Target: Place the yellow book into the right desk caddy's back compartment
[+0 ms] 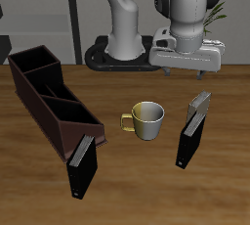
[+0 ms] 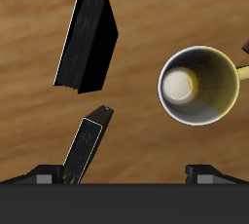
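The yellow book (image 1: 201, 106) stands upright on the table beyond the mug, right behind a black book (image 1: 189, 139). In the wrist view the yellow book (image 2: 88, 144) is a slim tan slab seen edge-on, close to one fingertip (image 2: 44, 173), with the black book (image 2: 86, 41) beyond it. My gripper (image 1: 187, 70) hangs open and empty a little above the yellow book; its jaws are spread wide in the wrist view (image 2: 124, 175). The right desk caddy (image 1: 49, 97) lies across the table, with its back compartment (image 1: 32, 63) at the far end.
A cream mug (image 1: 147, 119) with a yellow handle stands between the caddy and the books; it also shows in the wrist view (image 2: 198, 87). A second black book (image 1: 81, 164) stands at the caddy's near end. The robot's base (image 1: 122, 48) is at the back.
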